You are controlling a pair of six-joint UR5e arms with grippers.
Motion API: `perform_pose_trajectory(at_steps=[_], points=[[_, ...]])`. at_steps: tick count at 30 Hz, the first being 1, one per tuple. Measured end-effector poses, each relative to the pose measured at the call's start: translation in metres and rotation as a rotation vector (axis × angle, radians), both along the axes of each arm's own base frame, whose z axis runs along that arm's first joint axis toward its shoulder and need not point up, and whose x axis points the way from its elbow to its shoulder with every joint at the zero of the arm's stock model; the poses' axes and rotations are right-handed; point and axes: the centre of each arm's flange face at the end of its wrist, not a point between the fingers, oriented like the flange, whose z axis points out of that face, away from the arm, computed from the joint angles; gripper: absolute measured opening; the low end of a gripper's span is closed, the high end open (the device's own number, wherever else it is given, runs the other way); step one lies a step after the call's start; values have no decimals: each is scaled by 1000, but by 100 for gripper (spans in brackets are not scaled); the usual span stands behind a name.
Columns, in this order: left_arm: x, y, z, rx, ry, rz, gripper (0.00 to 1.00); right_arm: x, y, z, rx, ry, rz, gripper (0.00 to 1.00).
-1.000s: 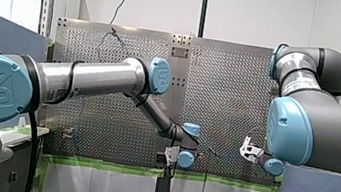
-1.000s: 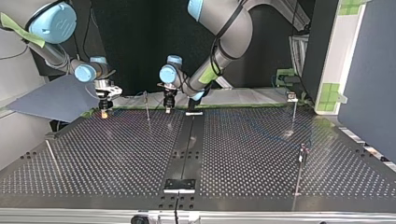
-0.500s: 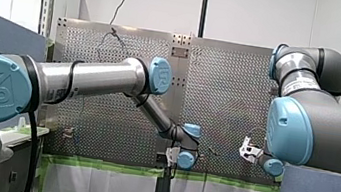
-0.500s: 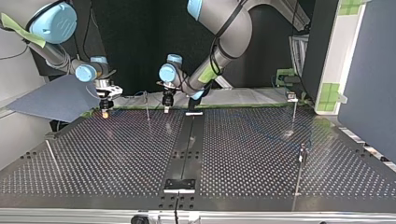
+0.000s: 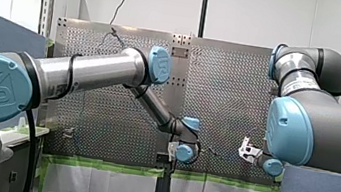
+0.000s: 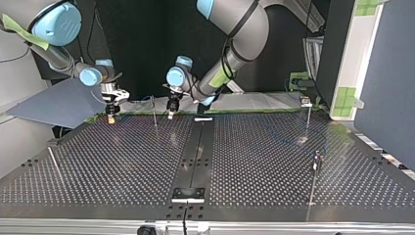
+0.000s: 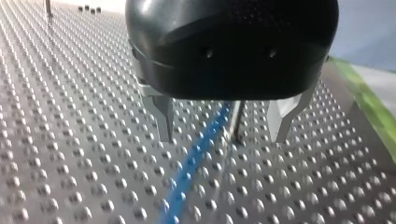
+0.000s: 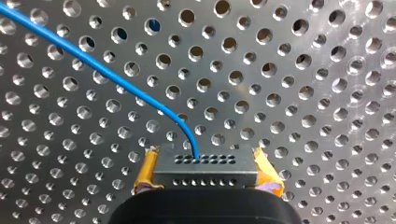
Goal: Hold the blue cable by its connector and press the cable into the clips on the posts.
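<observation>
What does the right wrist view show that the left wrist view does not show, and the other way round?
Only the right wrist view shows the connector: my right gripper is shut on it with its yellow pads, and the blue cable leaves one of its holes and curves away. Only the left wrist view shows my left gripper, its metal fingers open, with the cable running between them, touched by neither, and green tape along the edge of the panel. Both views show the blue cable and the perforated panel.
</observation>
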Motion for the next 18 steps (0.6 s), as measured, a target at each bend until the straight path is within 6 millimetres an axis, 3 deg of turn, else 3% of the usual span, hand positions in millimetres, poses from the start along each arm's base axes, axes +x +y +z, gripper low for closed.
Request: perform_pose_trajectory(at_steps=[3, 11, 18], points=[[-11, -2, 3, 35, 14, -21, 99, 1, 1, -1, 7, 2, 2, 0], [-41, 7, -14, 162, 75, -47, 99, 5, 5, -3, 29, 8, 3, 0], [-65, 9, -7, 237, 115, -98, 99, 11, 8, -5, 40, 13, 11, 0]])
